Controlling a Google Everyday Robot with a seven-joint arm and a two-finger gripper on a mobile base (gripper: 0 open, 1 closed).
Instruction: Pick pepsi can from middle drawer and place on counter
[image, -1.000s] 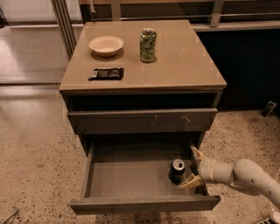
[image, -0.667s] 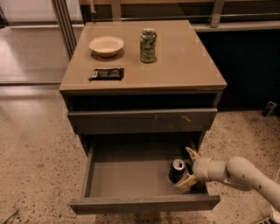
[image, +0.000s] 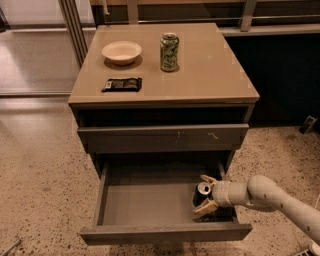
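The pepsi can (image: 201, 191), dark with a silver top, stands upright in the right part of the open drawer (image: 145, 202). My gripper (image: 206, 194) reaches in from the right on a pale arm. Its two tan fingers (image: 207, 179) stand open on either side of the can, one behind it and one in front. I cannot tell whether they touch it. The counter (image: 215, 75) is the tan top of the cabinet above.
On the counter stand a green patterned can (image: 169, 52), a pale bowl (image: 121, 51) and a flat dark packet (image: 122, 84). The upper drawer front (image: 162, 138) with pale scratch marks overhangs the back of the open drawer. Speckled floor lies all around.
My gripper has moved left along the drawer, so its fingers now straddle the pepsi can. The can has not moved.
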